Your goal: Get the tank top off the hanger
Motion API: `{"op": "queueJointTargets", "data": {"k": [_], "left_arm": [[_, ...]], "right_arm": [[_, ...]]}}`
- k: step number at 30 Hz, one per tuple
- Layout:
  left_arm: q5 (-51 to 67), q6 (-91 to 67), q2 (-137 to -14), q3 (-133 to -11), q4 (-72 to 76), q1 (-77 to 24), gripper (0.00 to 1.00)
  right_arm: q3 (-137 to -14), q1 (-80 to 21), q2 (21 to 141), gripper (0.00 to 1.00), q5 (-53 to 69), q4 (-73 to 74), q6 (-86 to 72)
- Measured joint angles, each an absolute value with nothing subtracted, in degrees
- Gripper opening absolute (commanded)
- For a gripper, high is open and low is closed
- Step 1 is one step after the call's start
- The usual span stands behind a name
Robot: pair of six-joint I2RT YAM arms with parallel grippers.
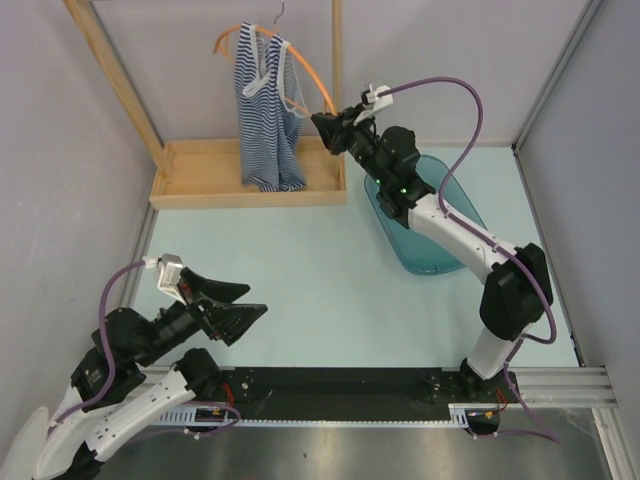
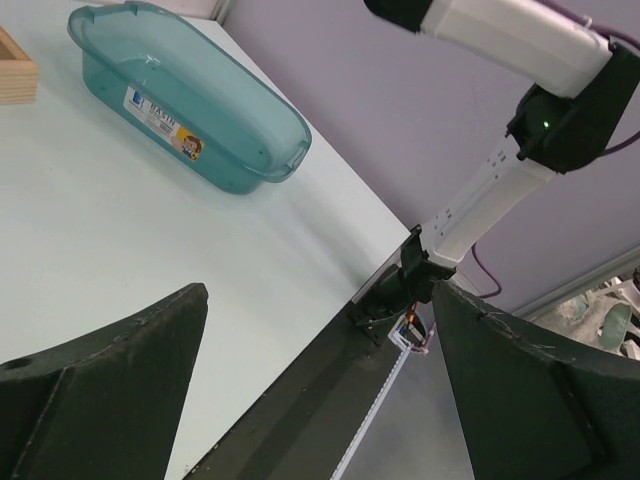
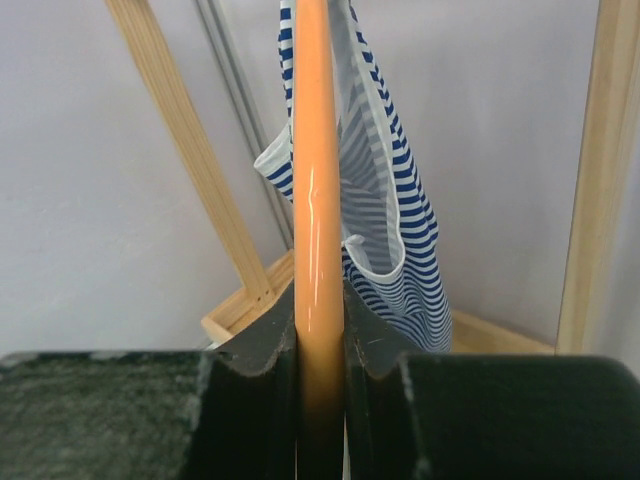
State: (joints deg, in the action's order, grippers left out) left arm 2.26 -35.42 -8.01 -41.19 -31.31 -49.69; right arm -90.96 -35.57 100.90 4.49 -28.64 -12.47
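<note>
The navy-and-white striped tank top (image 1: pixel 268 110) hangs from the orange hanger (image 1: pixel 310 72) on the wooden rack at the back. Its grey hook (image 1: pixel 280 14) sits at the top. My right gripper (image 1: pixel 327 127) is shut on the hanger's right end; in the right wrist view the orange bar (image 3: pixel 318 220) runs up from between both fingers (image 3: pixel 372 345), with the tank top (image 3: pixel 395 230) draped just behind it. My left gripper (image 1: pixel 245 308) is open and empty, held high at the near left; its fingers (image 2: pixel 110 385) frame bare table and the right arm's base.
A wooden rack with upright posts (image 1: pixel 112 75) and a flat base (image 1: pixel 205 180) stands at the back. A teal plastic bin (image 1: pixel 432 225) lies under the right arm, also in the left wrist view (image 2: pixel 185 95). Grey walls close in left and right.
</note>
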Motion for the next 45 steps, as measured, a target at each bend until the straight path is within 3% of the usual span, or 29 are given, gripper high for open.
{"op": "queueJointTargets", "data": {"k": [13, 19, 27, 33, 37, 42, 45], "left_arm": [[0.6, -33.85, -13.17, -49.71, -34.96, -49.69, 0.99], [-0.32, -32.03, -20.01, -60.25, -34.33, -49.69, 0.99], [0.49, -31.07, -28.38, -62.92, -28.4, -49.69, 0.99], [2.04, -31.0, -35.81, -64.69, -24.18, -49.69, 0.99], [2.04, -29.8, -43.18, -70.15, -23.92, -49.69, 0.89], [-1.52, -24.53, -53.8, -82.28, -28.05, -49.69, 0.86], [-5.13, -20.91, -58.89, -87.33, -30.89, -49.69, 0.8]], "right_arm": [[-61.17, -37.71, 73.06, 0.0, 4.54, -32.75, -15.68], [-51.55, -41.71, 54.0, 0.0, 2.59, -25.41, -16.88], [-44.99, -43.9, 33.12, 0.0, -0.62, -9.69, -19.94], [-42.65, -43.94, 26.63, 0.0, -0.8, -1.91, -22.35], [-41.19, -43.94, 24.71, 0.0, 0.27, 1.85, -23.44], [-41.1, -43.94, 24.49, 0.0, 2.13, 5.65, -24.03], [-41.08, -43.94, 24.14, 0.0, 3.33, 6.92, -24.38]]}}
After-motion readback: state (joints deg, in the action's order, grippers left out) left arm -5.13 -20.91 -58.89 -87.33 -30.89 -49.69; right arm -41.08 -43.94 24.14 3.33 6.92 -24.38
